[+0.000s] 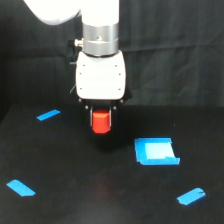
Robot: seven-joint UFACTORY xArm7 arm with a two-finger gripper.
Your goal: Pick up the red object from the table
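Observation:
The red object (101, 122) is a small red-orange block held between the dark fingers of my gripper (101, 119), below the white gripper body. It hangs above the black table (60, 165), apart from the surface, with a faint red glint on the table below it. The gripper is shut on the block, and its fingers are mostly hidden against the dark background.
A blue square piece (156, 151) lies on the table toward the exterior view's right. Blue tape strips sit at the left rear (48, 115), front left (21, 188) and front right (191, 196). A black curtain hangs behind.

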